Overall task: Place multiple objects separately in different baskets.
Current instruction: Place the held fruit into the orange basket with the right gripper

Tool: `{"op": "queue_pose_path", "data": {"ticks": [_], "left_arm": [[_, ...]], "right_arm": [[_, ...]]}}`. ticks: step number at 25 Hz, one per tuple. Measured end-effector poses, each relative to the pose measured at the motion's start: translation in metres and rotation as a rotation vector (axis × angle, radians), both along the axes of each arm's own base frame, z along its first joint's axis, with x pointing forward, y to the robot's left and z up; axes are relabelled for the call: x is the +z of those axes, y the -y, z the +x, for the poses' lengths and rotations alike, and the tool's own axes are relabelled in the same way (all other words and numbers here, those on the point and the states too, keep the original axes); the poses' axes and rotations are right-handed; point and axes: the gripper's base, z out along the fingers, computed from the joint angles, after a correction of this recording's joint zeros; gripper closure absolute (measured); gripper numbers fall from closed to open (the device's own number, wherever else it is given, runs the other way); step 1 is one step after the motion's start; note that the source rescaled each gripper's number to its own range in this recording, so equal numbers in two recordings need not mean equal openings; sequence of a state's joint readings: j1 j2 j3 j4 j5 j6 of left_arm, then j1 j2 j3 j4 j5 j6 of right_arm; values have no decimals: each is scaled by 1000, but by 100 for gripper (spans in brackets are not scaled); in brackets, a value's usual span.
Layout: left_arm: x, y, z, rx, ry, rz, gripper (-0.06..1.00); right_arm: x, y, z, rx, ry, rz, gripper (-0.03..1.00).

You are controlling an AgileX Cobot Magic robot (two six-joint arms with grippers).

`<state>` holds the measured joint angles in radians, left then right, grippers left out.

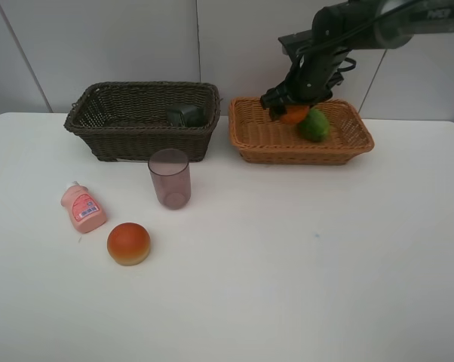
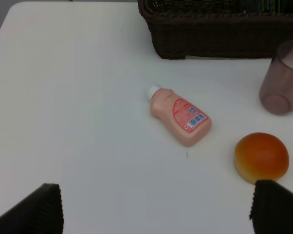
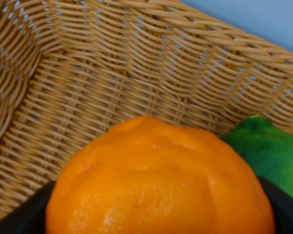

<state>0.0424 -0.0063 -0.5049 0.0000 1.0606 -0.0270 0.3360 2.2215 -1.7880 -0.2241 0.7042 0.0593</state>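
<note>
My right gripper [image 1: 290, 110] is shut on the orange [image 1: 294, 115] and holds it low inside the light tan basket [image 1: 266, 142], next to the green fruit [image 1: 315, 125]. In the right wrist view the orange [image 3: 156, 180] fills the space between the dark fingers, with the green fruit [image 3: 270, 153] beside it. A dark grey bottle [image 1: 185, 115] lies in the dark brown basket [image 1: 136, 128]. On the table are the purple cup [image 1: 170, 178], the pink bottle [image 1: 83, 208] on its side and the bun [image 1: 129, 243]. My left gripper [image 2: 156, 214] is open above the table, near the pink bottle [image 2: 181, 115] and the bun [image 2: 262, 156].
The two baskets stand side by side at the back of the white table [image 1: 302, 249], against a pale wall. The left arm is out of the exterior high view.
</note>
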Motion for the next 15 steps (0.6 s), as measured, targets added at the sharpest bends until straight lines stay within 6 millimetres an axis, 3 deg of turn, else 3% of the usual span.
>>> {"op": "queue_pose_path", "data": {"ticks": [9, 12, 15], "left_arm": [[0, 0, 0, 0, 0, 0, -5], [0, 0, 0, 0, 0, 0, -5], [0, 0, 0, 0, 0, 0, -5]], "right_arm": [[-2, -1, 0, -5, -4, 8, 32], [-2, -1, 0, -12, -4, 13, 11], [-2, -1, 0, -16, -8, 14, 4]]}}
